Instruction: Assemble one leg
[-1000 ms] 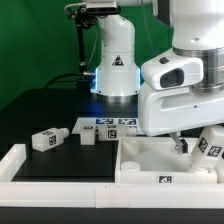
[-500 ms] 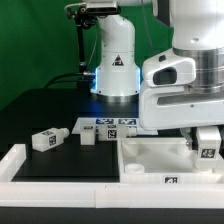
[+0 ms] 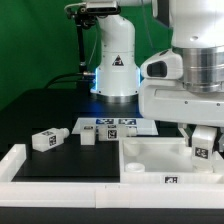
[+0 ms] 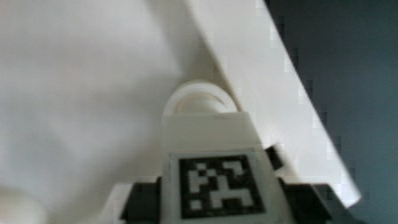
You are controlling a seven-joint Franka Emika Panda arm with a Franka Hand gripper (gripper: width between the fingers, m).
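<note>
A: Is the exterior view clear?
B: Yes, it is bright, even and rather sharp. The white arm housing (image 3: pixel 185 70) above the claw (image 3: pixel 203 146) is almost washed out. Far behind the claw, a blue glow (image 3: pixel 113 88) shines on the robot base (image 3: pixel 115 62).
A: And the wrist view?
B: It is blurred. The leg (image 4: pixel 217 150) in the claw looks soft and its tag (image 4: pixel 217 187) is grainy. A faint shadow lies on the white panel (image 4: pixel 89 90) around the leg's tip.

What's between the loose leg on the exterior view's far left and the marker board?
A second loose leg, close by the marker board; only the exterior view shows it.
</note>
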